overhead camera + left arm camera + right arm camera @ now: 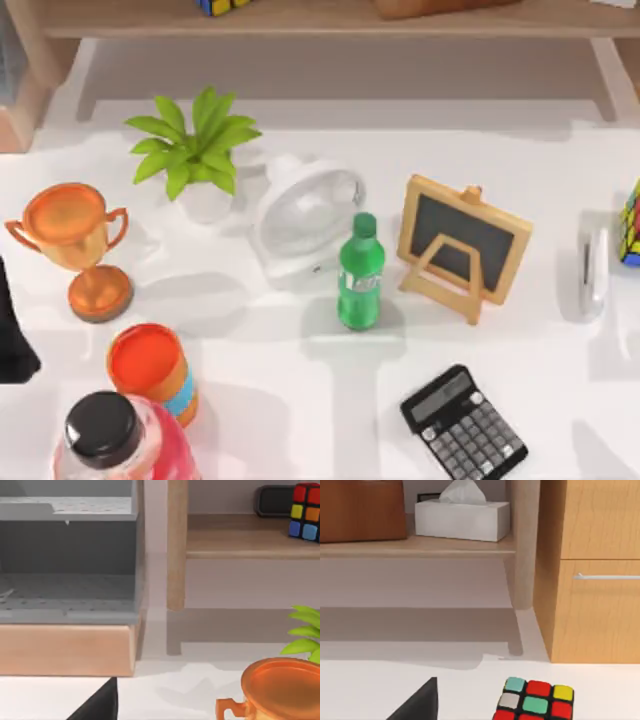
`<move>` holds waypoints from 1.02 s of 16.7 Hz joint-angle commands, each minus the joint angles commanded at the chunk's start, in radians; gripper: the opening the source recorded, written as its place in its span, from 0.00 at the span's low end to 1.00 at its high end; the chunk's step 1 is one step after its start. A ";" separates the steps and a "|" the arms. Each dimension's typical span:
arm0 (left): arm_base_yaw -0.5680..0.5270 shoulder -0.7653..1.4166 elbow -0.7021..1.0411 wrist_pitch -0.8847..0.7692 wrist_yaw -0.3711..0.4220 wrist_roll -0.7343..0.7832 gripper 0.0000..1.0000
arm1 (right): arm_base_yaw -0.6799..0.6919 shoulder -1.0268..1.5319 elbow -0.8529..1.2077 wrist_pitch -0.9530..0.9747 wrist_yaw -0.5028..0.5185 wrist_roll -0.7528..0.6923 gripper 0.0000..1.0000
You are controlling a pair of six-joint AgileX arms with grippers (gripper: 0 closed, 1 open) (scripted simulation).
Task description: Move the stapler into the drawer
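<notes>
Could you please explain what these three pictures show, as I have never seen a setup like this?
This is a simulated pair of AgileX arms at a white table. One picture looks down from above; the other two come from cameras on each arm's wrist. From above, the left arm is a dark shape at the table's left edge.

On the table stand an orange trophy, a potted plant, a white fan, a green bottle, a small chalkboard, a calculator, an orange cup and a pink bottle. The stapler to be moved lies at the right, beside a colour cube.

The right wrist camera sees a wooden drawer front, shut. Nothing is held.
</notes>
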 joint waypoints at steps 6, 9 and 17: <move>0.000 0.000 0.000 0.000 0.000 0.000 1.00 | -0.025 0.103 0.060 0.066 -0.023 -0.086 1.00; 0.000 0.000 0.000 0.000 0.000 0.000 1.00 | -0.067 0.290 0.160 0.176 -0.062 -0.228 1.00; 0.000 0.000 0.000 0.000 0.000 0.000 1.00 | -0.230 1.104 0.552 0.606 -0.213 -0.784 1.00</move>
